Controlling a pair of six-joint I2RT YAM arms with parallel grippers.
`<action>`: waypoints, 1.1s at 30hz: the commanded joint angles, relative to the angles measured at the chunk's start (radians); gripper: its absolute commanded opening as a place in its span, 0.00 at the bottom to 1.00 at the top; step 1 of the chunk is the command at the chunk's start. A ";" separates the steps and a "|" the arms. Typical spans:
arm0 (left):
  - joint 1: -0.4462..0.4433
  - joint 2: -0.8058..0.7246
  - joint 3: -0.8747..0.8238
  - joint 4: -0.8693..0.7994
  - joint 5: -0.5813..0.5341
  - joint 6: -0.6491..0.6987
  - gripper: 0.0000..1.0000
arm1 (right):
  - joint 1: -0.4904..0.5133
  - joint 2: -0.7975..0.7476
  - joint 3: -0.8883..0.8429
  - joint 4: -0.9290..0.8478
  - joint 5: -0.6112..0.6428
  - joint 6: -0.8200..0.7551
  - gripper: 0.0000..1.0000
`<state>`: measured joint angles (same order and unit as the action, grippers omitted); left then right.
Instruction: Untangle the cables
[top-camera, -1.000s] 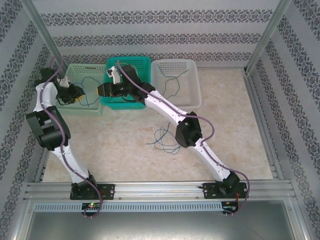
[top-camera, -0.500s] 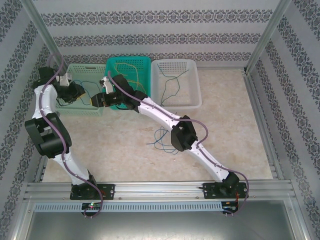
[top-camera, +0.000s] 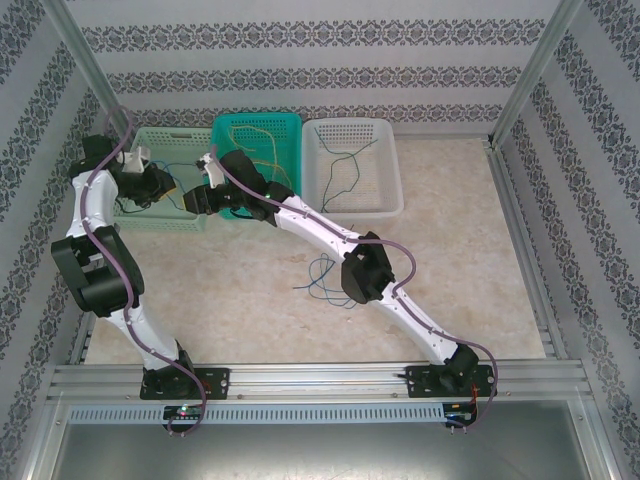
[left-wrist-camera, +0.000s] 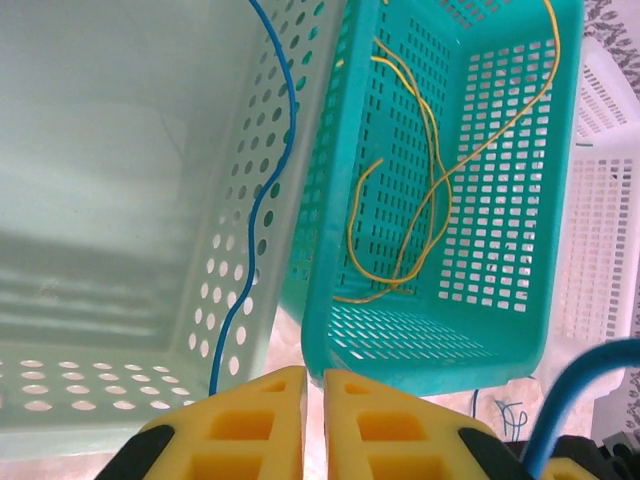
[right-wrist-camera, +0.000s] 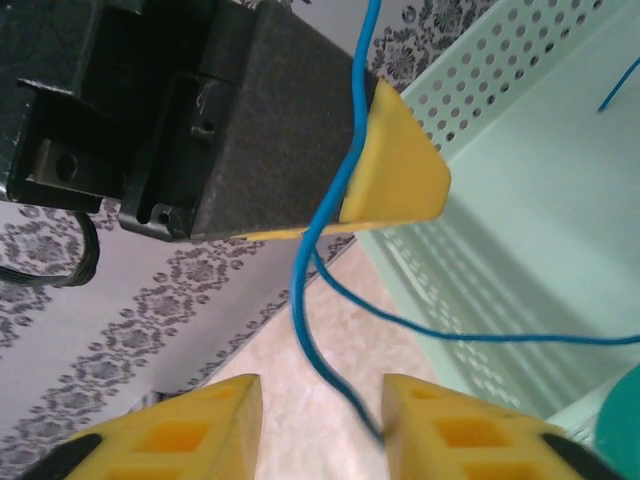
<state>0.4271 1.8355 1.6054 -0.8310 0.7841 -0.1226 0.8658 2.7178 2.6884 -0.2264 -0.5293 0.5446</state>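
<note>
I have the pale green basket (left-wrist-camera: 120, 150) beside the teal basket (left-wrist-camera: 500, 300), which holds a yellow cable (left-wrist-camera: 430, 200). The left claw (left-wrist-camera: 314, 385) is nearly closed where the blue cable (left-wrist-camera: 262, 200) meets it; I can't tell if it grips. The right claw (right-wrist-camera: 322, 400) gapes around that cable.

Soft, even light is falling from overhead onto the beige surface (top-camera: 470, 260), and the arms are casting only faint, diffuse shadows on it. In the left wrist view, light is glowing through the pale green basket (left-wrist-camera: 120, 200), hazing its wall. The white basket (left-wrist-camera: 610, 200) is washing out, the teal basket (left-wrist-camera: 470, 330) is showing crisp, and the left tool (left-wrist-camera: 315, 385) is blurring slightly at the bottom edge. In the right wrist view, the right tool (right-wrist-camera: 322, 390) is looking soft, while the blue cable (right-wrist-camera: 297, 300) is showing sharper.
</note>
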 joint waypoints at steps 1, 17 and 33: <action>-0.018 -0.032 -0.029 -0.027 0.055 0.048 0.12 | -0.013 0.020 0.039 0.018 0.035 -0.040 0.21; -0.021 -0.045 -0.039 -0.134 -0.130 0.216 0.09 | -0.106 -0.217 -0.220 -0.272 0.426 -0.476 0.00; -0.109 -0.051 -0.067 -0.182 -0.254 0.381 0.07 | -0.153 -0.314 -0.230 -0.189 0.761 -0.825 0.00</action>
<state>0.3061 1.8202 1.5631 -0.9436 0.6216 0.2096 0.7795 2.4165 2.4096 -0.4011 0.0212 -0.2108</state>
